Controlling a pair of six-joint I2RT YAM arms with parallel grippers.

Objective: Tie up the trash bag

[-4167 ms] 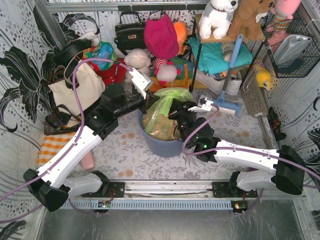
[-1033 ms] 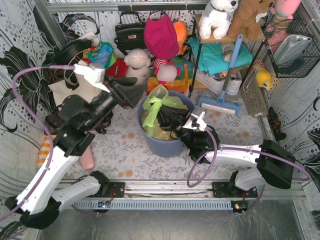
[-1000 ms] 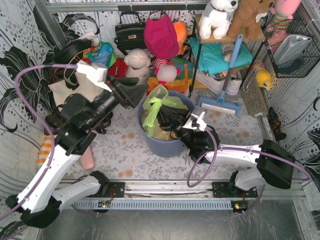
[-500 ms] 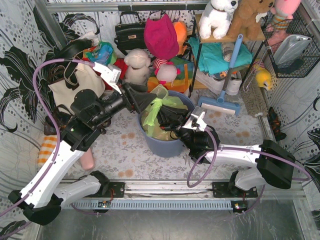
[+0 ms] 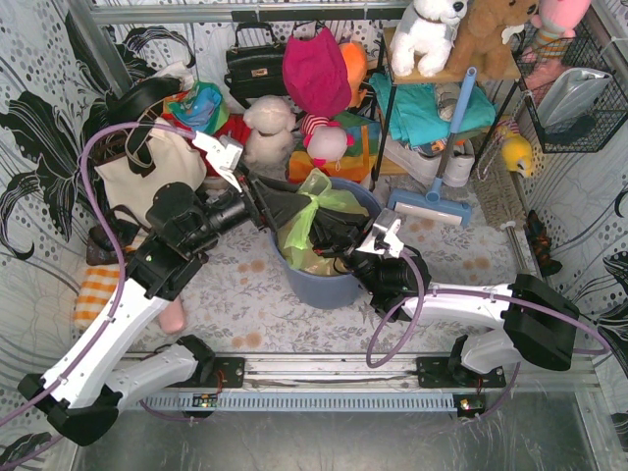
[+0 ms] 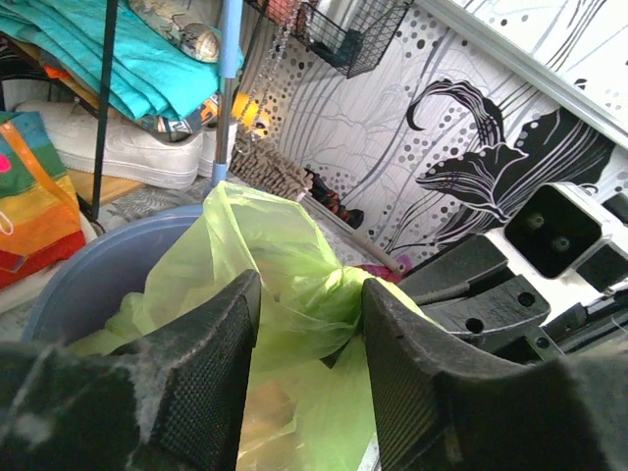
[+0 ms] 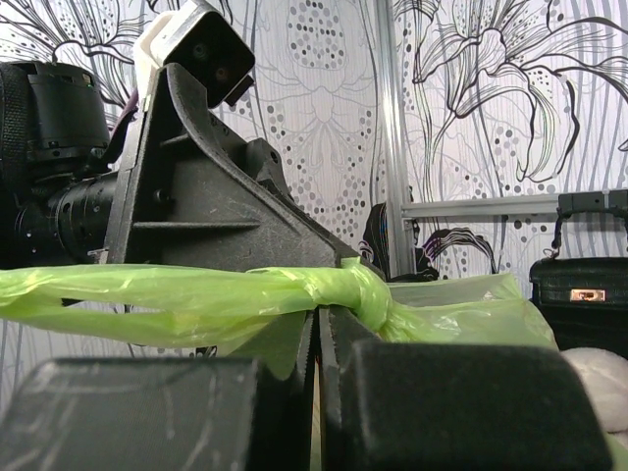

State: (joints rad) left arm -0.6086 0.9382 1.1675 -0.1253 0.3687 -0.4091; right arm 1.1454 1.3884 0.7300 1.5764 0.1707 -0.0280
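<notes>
over the near right side of the bin (image 5: 329,287), the right gripper (image 5: 337,233) pinches the trash bag (image 5: 306,218) at its twisted neck, jaws closed. the bag sits inside the bin. at the far left rim, the left gripper (image 6: 309,294) straddles that neck, jaws apart.

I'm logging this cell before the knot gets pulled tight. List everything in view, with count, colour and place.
trash bag: one, light green, in the bin, neck twisted
bin: one, blue-grey, centre of view
handbag: one, black, at the back
tote bag: one, cream, back left
plush dog: one, white, top, right of centre
teddy bear: one, brown, beside the dog
cloth: one, teal, below the dog
mop: one, blue, right of the bin
wire basket: one, black, far right
left gripper: one, black, open, a finger on either side of the bag's neck
right gripper: one, black, shut on bag plastic below the twist
</notes>
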